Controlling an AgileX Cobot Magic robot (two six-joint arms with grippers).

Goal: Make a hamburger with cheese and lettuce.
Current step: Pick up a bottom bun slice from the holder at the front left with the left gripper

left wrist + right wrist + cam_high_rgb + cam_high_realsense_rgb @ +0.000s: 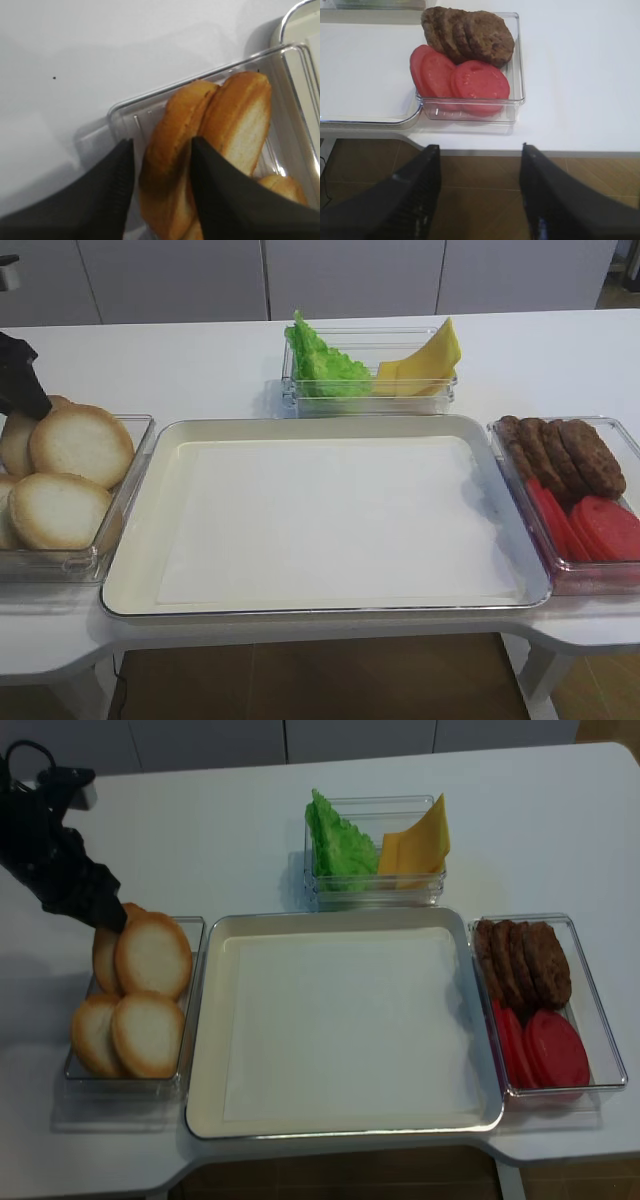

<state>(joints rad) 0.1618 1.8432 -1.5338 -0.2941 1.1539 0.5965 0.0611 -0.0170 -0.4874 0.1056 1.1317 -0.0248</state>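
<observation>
Several bun halves (80, 445) stand on edge in a clear container (120, 530) at the left. My left gripper (161, 142) is open and straddles the rearmost bun half (175, 125). The right finger (215, 180) sits between it and the neighbouring bun half (240, 120), and a small gap remains at the left finger. This gripper also shows in the high view (25, 390). The lettuce (320, 362) and cheese (425, 362) share a clear box at the back. My right gripper (480, 147) is open and empty, out past the table's front edge.
A large metal tray (330, 520) with a white paper liner lies in the middle. A clear container at the right holds brown patties (565, 455) and red tomato slices (600, 525); they also show in the right wrist view (465, 80).
</observation>
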